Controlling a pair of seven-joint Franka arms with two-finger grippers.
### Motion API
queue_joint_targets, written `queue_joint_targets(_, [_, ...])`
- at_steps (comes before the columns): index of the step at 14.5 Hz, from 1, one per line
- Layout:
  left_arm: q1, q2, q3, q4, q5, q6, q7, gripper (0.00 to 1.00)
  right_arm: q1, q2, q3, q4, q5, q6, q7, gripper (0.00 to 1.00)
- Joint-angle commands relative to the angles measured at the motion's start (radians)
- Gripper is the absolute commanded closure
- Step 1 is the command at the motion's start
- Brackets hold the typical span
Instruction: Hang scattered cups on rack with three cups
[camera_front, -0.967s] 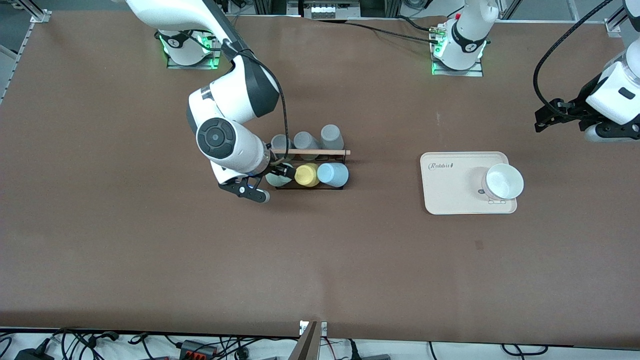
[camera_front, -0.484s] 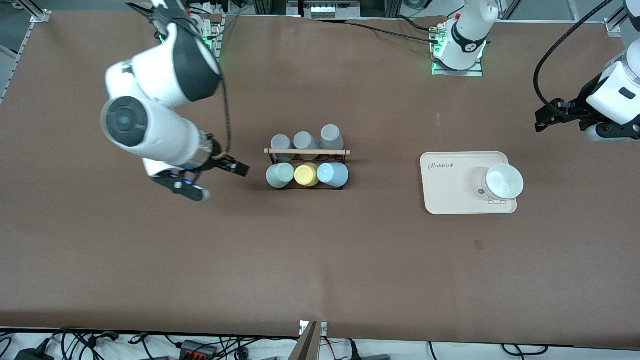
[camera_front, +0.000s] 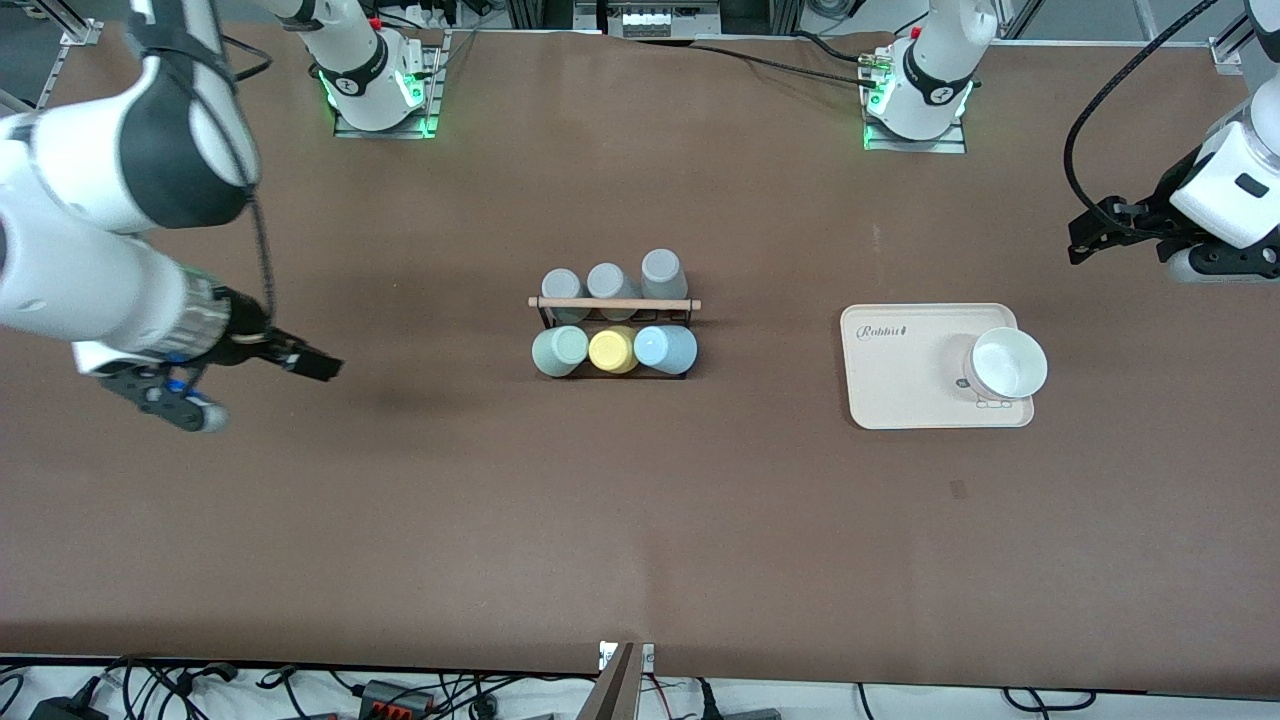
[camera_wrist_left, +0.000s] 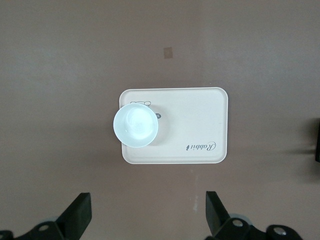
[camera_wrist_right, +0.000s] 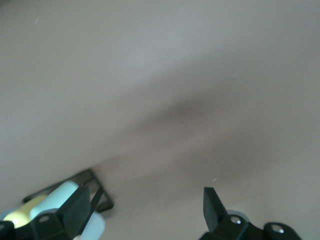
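the right gripper (camera_front: 262, 375) has pulled well away from the rack (camera_front: 614, 304) and now hangs over bare table toward the right arm's end, jaws wide apart and holding nothing. the mint cup (camera_front: 558, 350) it left sits on the rack's nearer row beside the yellow cup (camera_front: 612, 350) and the blue cup (camera_front: 664, 348), so the hanging looks done. three grey cups (camera_front: 612, 281) fill the farther row. the left gripper (camera_wrist_left: 148, 215) waits, open and empty, above the cream tray (camera_front: 890, 390) with its white bowl (camera_front: 1008, 363).
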Motion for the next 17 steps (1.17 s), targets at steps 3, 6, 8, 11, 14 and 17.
queue_joint_targets(3, [-0.005, 0.008, 0.006, 0.028, -0.017, -0.026, 0.027, 0.0, -0.008, -0.054, -0.001, -0.031, -0.115, -0.003, -0.02, 0.0])
queue_joint_targets(6, [-0.006, 0.006, -0.003, 0.028, -0.017, -0.028, 0.027, 0.0, -0.068, -0.057, -0.001, -0.034, -0.121, -0.011, -0.154, 0.0])
queue_joint_targets(8, [-0.006, 0.005, -0.003, 0.03, -0.016, -0.031, 0.027, 0.0, -0.12, -0.062, 0.002, -0.054, -0.121, -0.011, -0.198, 0.0])
queue_joint_targets(11, [-0.006, 0.005, -0.003, 0.03, -0.016, -0.033, 0.027, 0.0, -0.245, -0.132, 0.08, -0.114, -0.116, 0.014, -0.193, 0.0])
queue_joint_targets(14, [-0.005, 0.005, -0.004, 0.03, -0.017, -0.033, 0.027, 0.0, -0.284, -0.172, 0.112, -0.134, -0.115, 0.041, -0.196, 0.0])
queue_joint_targets(17, [-0.005, 0.005, -0.004, 0.03, -0.017, -0.033, 0.027, 0.0, -0.33, -0.256, 0.16, -0.227, -0.106, 0.115, -0.207, 0.0])
